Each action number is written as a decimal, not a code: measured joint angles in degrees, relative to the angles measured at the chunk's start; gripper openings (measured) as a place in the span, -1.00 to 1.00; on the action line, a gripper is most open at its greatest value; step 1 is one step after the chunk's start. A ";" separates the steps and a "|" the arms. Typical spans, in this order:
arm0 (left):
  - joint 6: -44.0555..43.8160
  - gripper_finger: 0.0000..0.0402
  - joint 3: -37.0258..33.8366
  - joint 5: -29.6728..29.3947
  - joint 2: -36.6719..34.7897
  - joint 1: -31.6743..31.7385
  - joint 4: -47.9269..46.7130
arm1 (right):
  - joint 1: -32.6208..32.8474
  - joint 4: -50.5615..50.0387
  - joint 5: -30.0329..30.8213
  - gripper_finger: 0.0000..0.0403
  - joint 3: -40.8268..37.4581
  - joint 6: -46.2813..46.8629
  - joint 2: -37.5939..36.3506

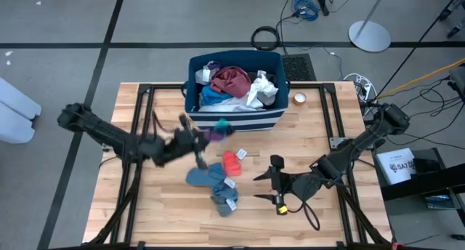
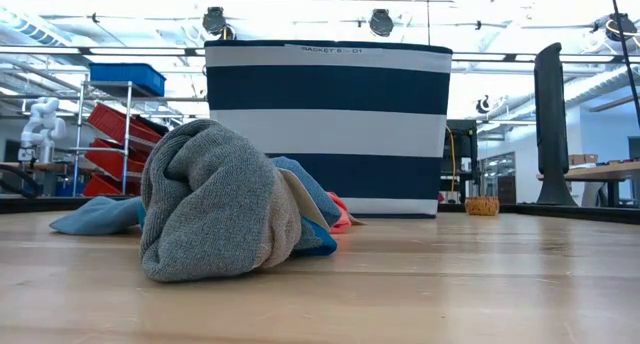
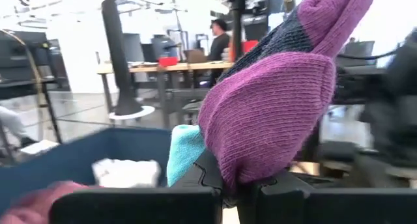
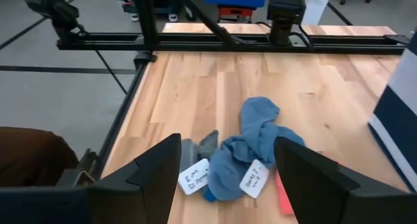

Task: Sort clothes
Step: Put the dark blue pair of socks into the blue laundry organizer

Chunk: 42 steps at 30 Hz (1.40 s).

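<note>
Overhead, the left claw [image 1: 195, 131] hangs just in front of the navy striped bin [image 1: 234, 118], clamped shut on a purple sock [image 1: 215, 131] whose long axis runs roughly sideways across the worktop [image 1: 167, 214], its free end with a teal tip pointing toward the right arm's side. On the boards below it lies a loose heap of blue and grey socks [image 1: 216, 186], stretched from the worktop's middle toward the front edge, with a red-orange piece [image 1: 232, 162] just beside its far end. Inside the bin sit a maroon garment [image 1: 231, 80], a white piece [image 1: 260, 90] and some bright blue cloth [image 1: 212, 97]. The left wrist view shows what the overhead cannot: the purple knit [image 3: 273, 107] pinched between the fingers and standing up from them, a teal patch beside it and a person in the room far behind. The low view shows neither claw, only a grey sock [image 2: 215, 204] bulking in front of the bin [image 2: 330, 94]. The right claw [image 1: 277, 183] hovers over the worktop just beside the heap, its fingers [image 4: 146, 175] spread wide and holding nothing; its own wrist view looks down on the blue socks [image 4: 251, 149] and their white paper tags [image 4: 194, 177].
</note>
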 joint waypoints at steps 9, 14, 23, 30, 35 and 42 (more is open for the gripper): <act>-7.05 -0.94 15.39 21.70 2.88 22.82 -20.94 | -1.83 -0.07 -0.31 0.16 0.00 0.02 0.00; -13.68 -0.94 24.57 34.88 10.35 32.42 -24.52 | -1.76 -0.09 -0.51 0.16 0.00 0.00 0.00; -18.95 -0.94 44.77 41.70 24.65 40.98 -39.08 | -1.72 -0.17 -0.94 0.16 0.00 1.18 0.00; -18.47 -0.94 52.73 41.76 32.44 42.14 -52.17 | -1.70 -0.20 -2.21 0.16 0.00 1.18 0.00; -18.47 -0.86 52.88 41.74 34.50 43.83 -53.48 | -1.70 -0.18 -2.29 0.16 0.00 1.18 0.00; -23.22 -0.56 53.07 44.52 34.46 47.34 -54.83 | -1.70 -0.17 -2.28 0.16 0.00 1.15 0.00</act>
